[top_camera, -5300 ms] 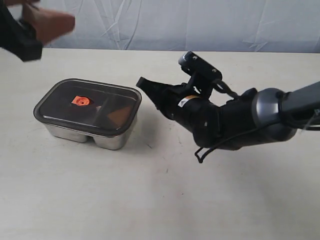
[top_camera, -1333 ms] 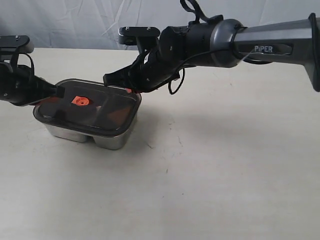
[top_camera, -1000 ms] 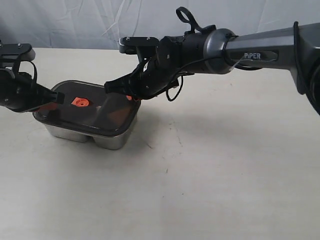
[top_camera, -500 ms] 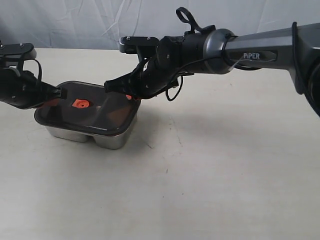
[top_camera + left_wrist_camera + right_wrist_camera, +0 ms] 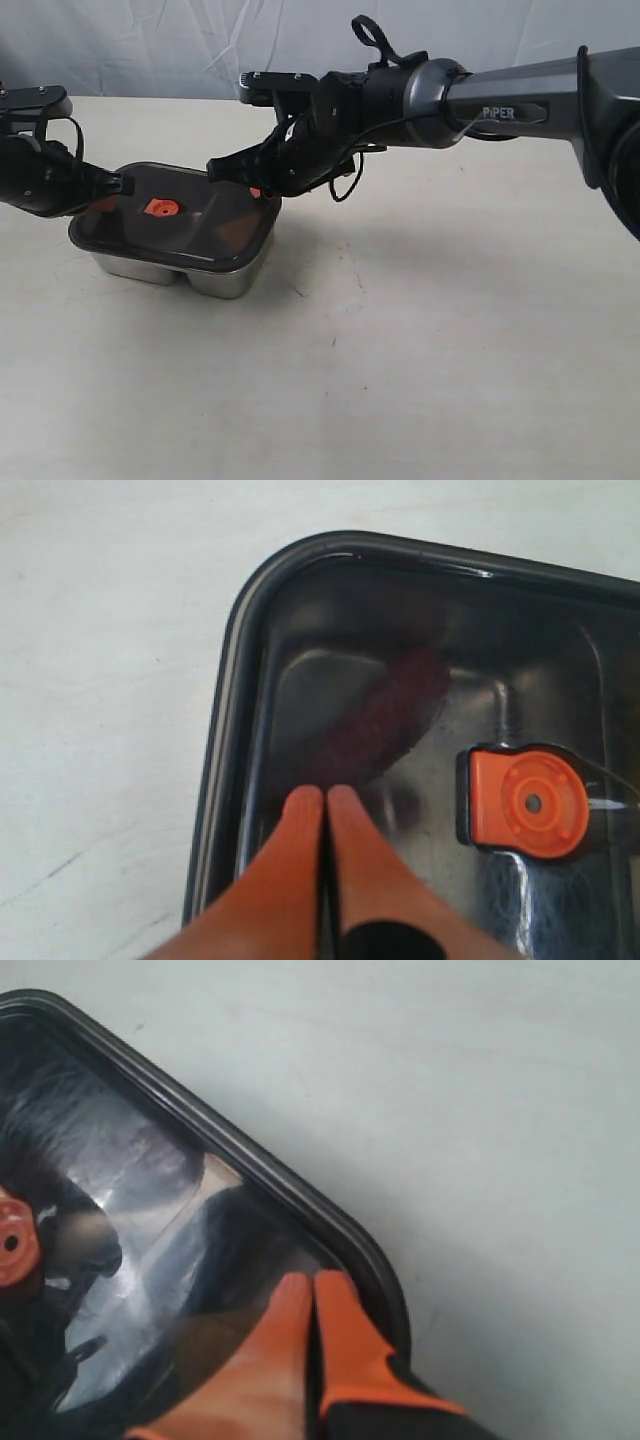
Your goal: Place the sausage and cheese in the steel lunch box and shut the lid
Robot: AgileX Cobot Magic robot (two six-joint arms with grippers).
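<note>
Smoky translucent plastic lid [image 5: 175, 212] covers the shiny steel lunch box [image 5: 215, 280], left of frame centre. The dark-red sausage [image 5: 385, 720] and a brownish wedge, likely the cheese [image 5: 238, 232], show beneath. Your left gripper [image 5: 318, 798] and right gripper [image 5: 308, 1282], fingers pressed together and empty, sit at opposite lid corners. Sealing step: press down evenly.

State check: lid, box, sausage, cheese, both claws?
Lid: on the box, covering it.
Box: upright, covered.
Sausage: inside, under the lid.
Cheese: inside, dimly seen through the lid.
Left claw: shut, tips over the lid.
Right claw: shut, tips at the lid's corner.
</note>
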